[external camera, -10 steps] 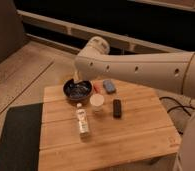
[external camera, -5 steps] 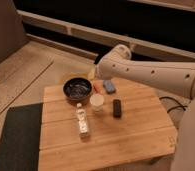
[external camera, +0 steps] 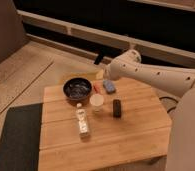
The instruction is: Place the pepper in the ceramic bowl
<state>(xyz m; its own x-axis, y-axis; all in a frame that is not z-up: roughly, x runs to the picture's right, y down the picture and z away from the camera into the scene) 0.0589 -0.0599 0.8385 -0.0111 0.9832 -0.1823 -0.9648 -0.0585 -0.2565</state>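
Table (external camera: 136, 137): outstretched arm (external camera: 158, 77), end effector (external camera: 99, 59) above far edge.

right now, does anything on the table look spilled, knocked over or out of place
Nothing looks spilled or broken. The pepper lies on the table between the ceramic bowl and the blue-grey block, not in the bowl. The clear bottle may be lying flat; I cannot tell. The gripper hangs past the table's far edge.
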